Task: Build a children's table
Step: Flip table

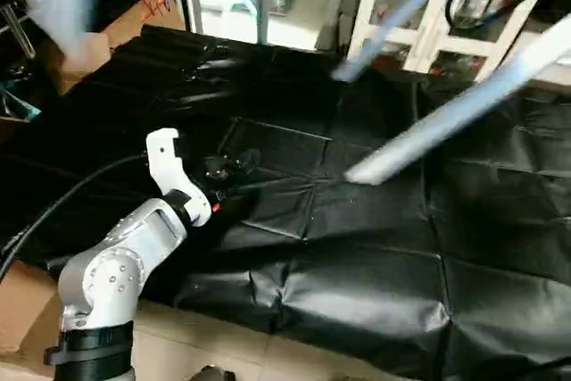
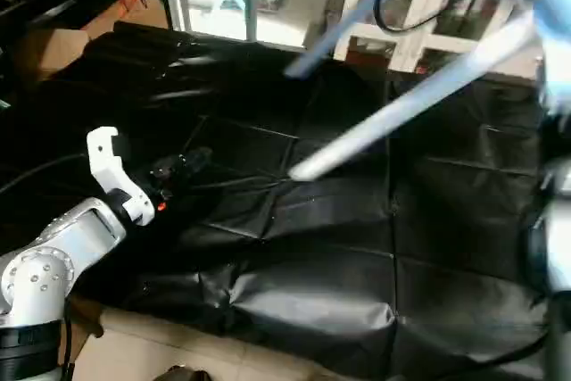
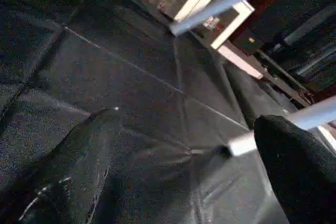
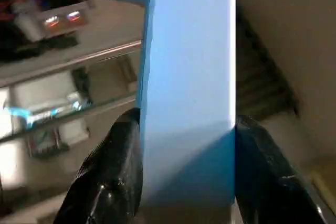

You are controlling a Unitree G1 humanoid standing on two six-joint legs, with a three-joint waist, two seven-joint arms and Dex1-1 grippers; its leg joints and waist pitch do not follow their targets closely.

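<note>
Overhead, the white tabletop's edge [image 4: 186, 103] is clamped between the right gripper's [image 4: 186, 182] black fingers, the legs slanting above the black sheet [image 1: 357, 256]. Low at the left, the left gripper [image 3: 184, 166] is held wide apart, empty.

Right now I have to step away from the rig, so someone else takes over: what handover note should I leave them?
Left gripper: open and empty, hanging over the black sheet.
Right gripper: closed on a white table part, held up in the air.
Two white legs slant above the sheet from the upper right; their free ends hang clear of it, so the table seems lifted.
Done: at least two legs appear fitted.
Left: I can't tell how many legs are seated; check all, then set the table down.
</note>
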